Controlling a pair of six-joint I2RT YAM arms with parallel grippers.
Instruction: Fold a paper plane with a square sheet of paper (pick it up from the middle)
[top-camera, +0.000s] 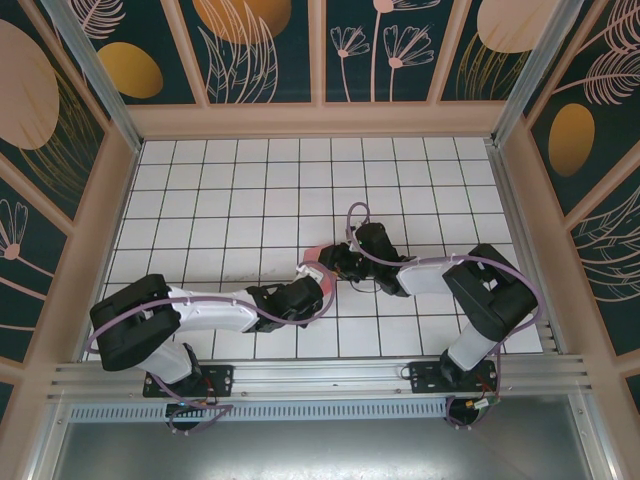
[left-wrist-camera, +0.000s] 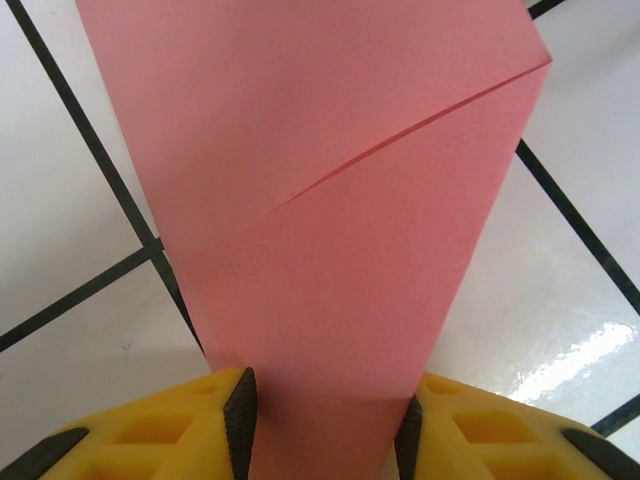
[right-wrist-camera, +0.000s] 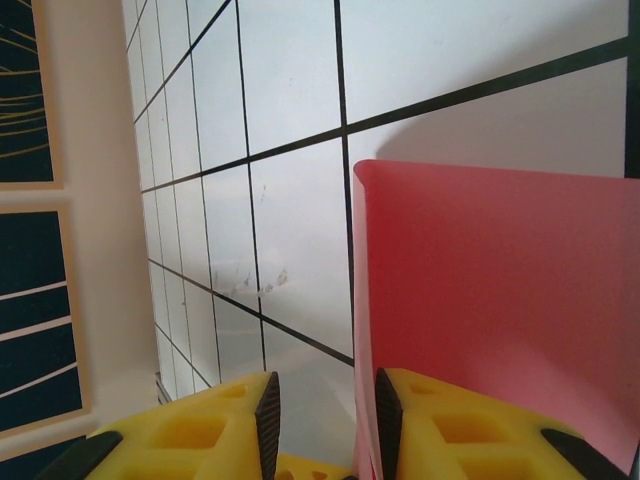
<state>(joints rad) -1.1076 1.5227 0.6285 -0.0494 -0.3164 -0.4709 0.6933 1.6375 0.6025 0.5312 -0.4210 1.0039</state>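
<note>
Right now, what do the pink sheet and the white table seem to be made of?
The pink sheet looks like thin matte paper: a sharp crease, no shine. The table looks like glossy white tile or laminate, I cannot tell which: bright glare beside black grid lines.

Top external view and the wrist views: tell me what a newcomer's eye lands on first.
The pink paper, folded with a slanting crease, narrows down between the yellow fingers of the left gripper. From above, both arms meet over it near the middle of the white grid table. In the right wrist view, the paper's edge runs beside one finger of the right gripper.
</note>
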